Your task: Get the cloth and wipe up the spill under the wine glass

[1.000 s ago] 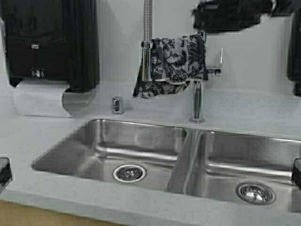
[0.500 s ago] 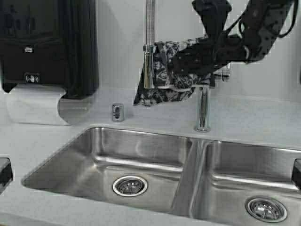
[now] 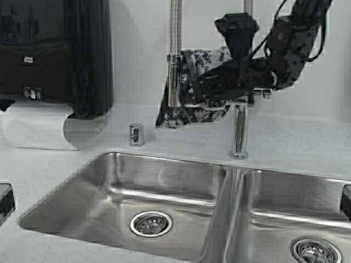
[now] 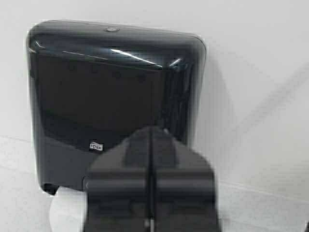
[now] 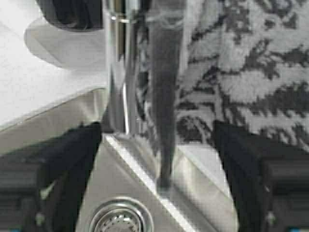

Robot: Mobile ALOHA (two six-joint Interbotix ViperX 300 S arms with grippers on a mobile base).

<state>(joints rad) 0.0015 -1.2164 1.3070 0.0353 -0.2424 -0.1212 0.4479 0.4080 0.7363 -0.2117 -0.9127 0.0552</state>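
Here the double sink (image 3: 164, 181) fills the counter (image 3: 296, 137), its tap (image 3: 239, 129) rising behind the divider. The black dispenser (image 3: 55, 55) hangs well left of the tap. The cloth (image 3: 189, 112) is draped over the tap, and the right pincer (image 3: 205, 87) sits against it, spread wide. The left pincer (image 4: 150, 193) faces the dispenser, pressed closed

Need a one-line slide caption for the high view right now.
Right end effector open at the cloth draped over the faucet above the sink.
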